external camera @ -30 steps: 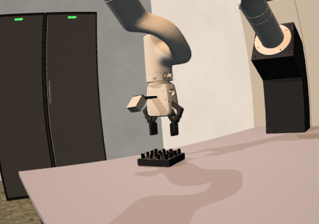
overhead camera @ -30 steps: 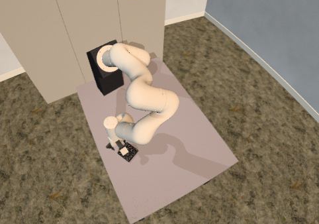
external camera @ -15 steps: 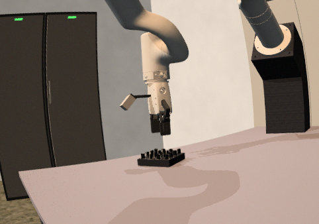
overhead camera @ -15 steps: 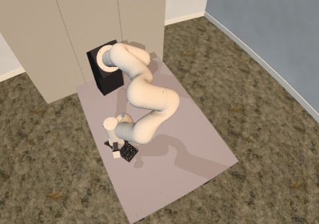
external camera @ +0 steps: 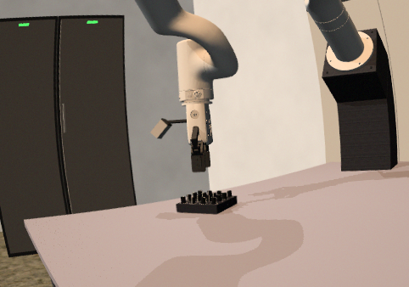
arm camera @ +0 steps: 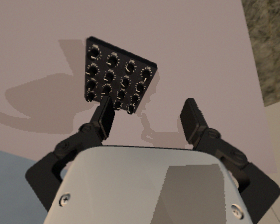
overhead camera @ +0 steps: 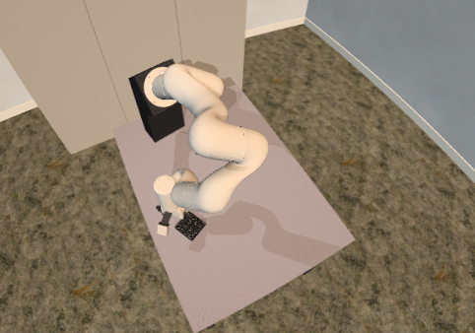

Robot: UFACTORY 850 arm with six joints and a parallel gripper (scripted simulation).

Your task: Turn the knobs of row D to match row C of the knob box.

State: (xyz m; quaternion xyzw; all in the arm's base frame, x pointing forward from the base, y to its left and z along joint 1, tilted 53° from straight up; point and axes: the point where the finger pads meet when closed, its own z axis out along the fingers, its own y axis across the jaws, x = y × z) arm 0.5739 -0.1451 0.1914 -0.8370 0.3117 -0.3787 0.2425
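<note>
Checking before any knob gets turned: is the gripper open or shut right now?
Open. In the wrist view the gripper's two fingers stand wide apart with nothing between them, above the knob box.

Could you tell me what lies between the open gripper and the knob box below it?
Nothing: in the exterior view the gripper hangs open above the knob box with only air between them, touching no knob.

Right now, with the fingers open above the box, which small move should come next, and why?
Probably lower the open gripper toward the knob box while centring it over one knob. It hangs well above the box, holding nothing, and in the wrist view the box sits off to the left finger's side. Which knob is D1 cannot be read here.
</note>
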